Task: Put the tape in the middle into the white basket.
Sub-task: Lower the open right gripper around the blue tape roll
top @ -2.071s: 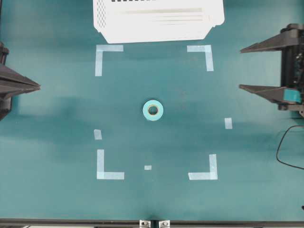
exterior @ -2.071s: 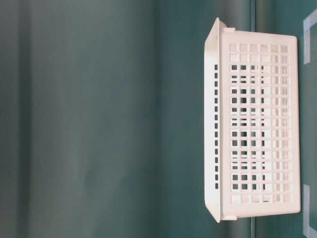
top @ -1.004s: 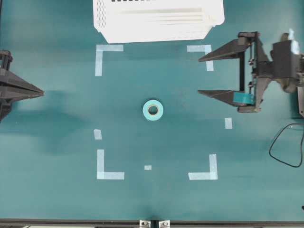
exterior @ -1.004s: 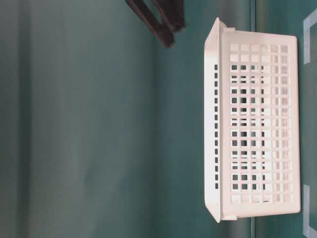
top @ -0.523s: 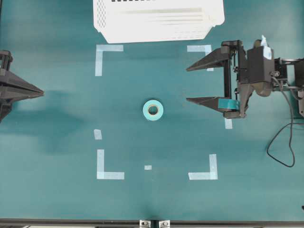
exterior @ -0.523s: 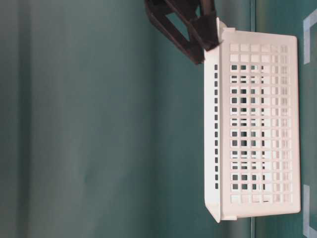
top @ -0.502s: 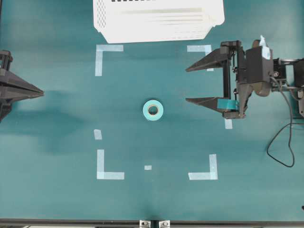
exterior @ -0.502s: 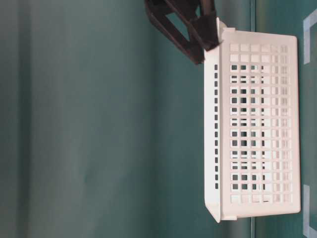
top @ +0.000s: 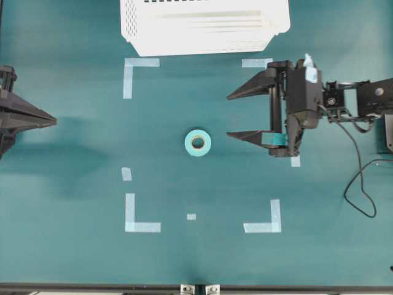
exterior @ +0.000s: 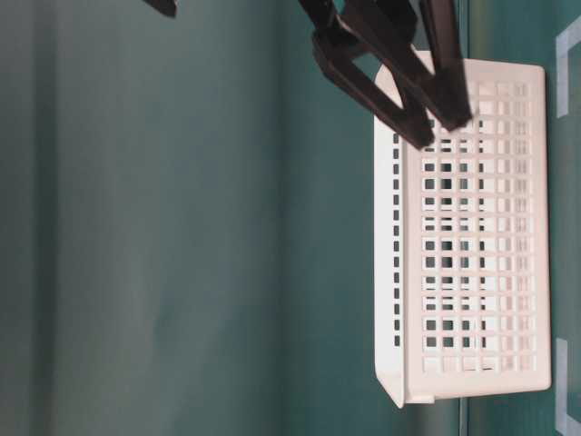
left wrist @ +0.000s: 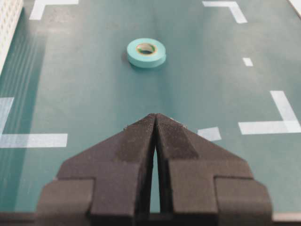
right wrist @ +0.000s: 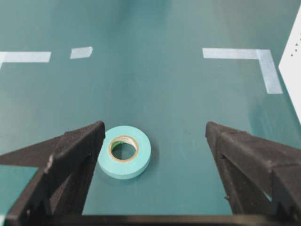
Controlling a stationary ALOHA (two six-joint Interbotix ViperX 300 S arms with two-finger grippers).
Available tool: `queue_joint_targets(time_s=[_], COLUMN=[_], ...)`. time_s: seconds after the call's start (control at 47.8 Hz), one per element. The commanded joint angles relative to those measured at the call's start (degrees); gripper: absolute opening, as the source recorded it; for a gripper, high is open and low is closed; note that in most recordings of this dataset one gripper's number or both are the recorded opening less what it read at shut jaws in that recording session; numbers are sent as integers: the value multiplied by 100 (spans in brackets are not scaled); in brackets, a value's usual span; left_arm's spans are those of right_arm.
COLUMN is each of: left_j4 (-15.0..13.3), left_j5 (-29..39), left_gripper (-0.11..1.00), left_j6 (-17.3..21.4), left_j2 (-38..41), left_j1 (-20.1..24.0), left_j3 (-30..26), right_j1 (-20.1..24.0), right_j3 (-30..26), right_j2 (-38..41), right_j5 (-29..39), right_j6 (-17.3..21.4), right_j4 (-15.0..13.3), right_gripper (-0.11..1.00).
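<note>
**Two grippers, one roll of tape lying free on the table**

Overhead view: the tape [top: 198, 142] lies flat in the middle of the green table [top: 73, 258], inside the pale-blue corner marks [top: 142, 213], touched by nothing. The white basket [top: 204, 26] stands at the table's far edge, well apart from the roll. The right gripper [top: 228, 116] reaches in from the table's right edge with its jaws spread wide, nothing between them; its fingertips point at the roll and stop near it, with bare table between. The left gripper [top: 54, 121] sits at the left edge, its fingers pressed together to a single point, far from the roll.

Table-level view: the white basket [exterior: 472, 232] fills the right half, its perforated wall facing the camera. The dark fingers [exterior: 381, 77] of the right gripper show in front of one end of it, blurred; the tape is out of sight here.

Left wrist view: the left gripper [left wrist: 155, 116] has its two pads closed against each other, holding nothing. The tape [left wrist: 146, 52] lies well ahead of it on the table.

Right wrist view: the right gripper [right wrist: 155, 129] stands fully apart and empty. The tape [right wrist: 124, 151] lies on the table just beside the finger [right wrist: 70, 155] on the left of this view, with a wide gap to the other
</note>
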Motion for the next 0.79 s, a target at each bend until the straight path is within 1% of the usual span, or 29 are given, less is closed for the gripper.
queue_joint_targets(time_s=[0.0, 0.314, 0.544, 0.774], left_j4=[0, -9, -9, 0], left_j5=[-53, -53, -53, -88], left_gripper=[-11, -11, -11, -11], left_j6=[9, 9, 9, 9], left_j2=[44, 44, 44, 44], left_j1=[-9, -9, -9, -9], left_j3=[-62, -62, -70, -44], right_j1=[9, 149, 167, 193], right_j3=[-202, -448, -527, -606], right_j2=[35, 360, 580, 773], right_j5=[35, 193, 193, 193], right_j6=[18, 35, 439, 519], right_j4=[-9, 0, -9, -9], right_gripper=[97, 97, 97, 97])
